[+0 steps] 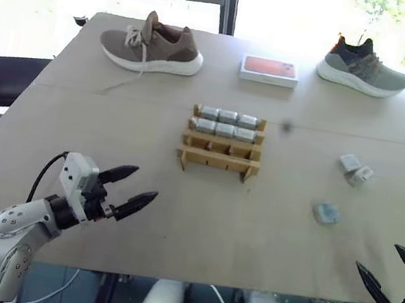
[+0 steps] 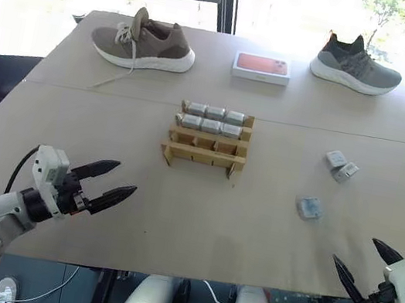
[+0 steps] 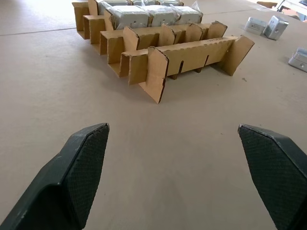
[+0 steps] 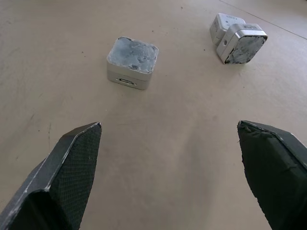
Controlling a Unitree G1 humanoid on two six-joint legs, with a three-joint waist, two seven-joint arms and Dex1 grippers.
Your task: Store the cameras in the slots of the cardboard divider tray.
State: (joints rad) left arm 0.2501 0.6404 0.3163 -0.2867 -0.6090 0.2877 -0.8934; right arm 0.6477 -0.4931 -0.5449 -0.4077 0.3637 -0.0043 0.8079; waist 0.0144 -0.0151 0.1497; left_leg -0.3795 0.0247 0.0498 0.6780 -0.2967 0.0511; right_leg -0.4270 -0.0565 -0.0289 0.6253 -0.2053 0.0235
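Six cameras [image 1: 226, 123] are already seated in the tray's [image 1: 218, 159] far rows; three lie loose on the counter [image 1: 176, 210] at right. Both tools, left [image 1: 127, 189] and right [image 1: 385, 272], are spread wide and empty. The nearest loose camera [image 4: 132, 62] is best approached squarely by the right tool

Corrugated cardboard tray [image 3: 192, 50]; matt, seemingly metal cameras [image 4: 132, 62].

Head pair overhead; wrist views low—tabletop [image 1: 103, 181] shared
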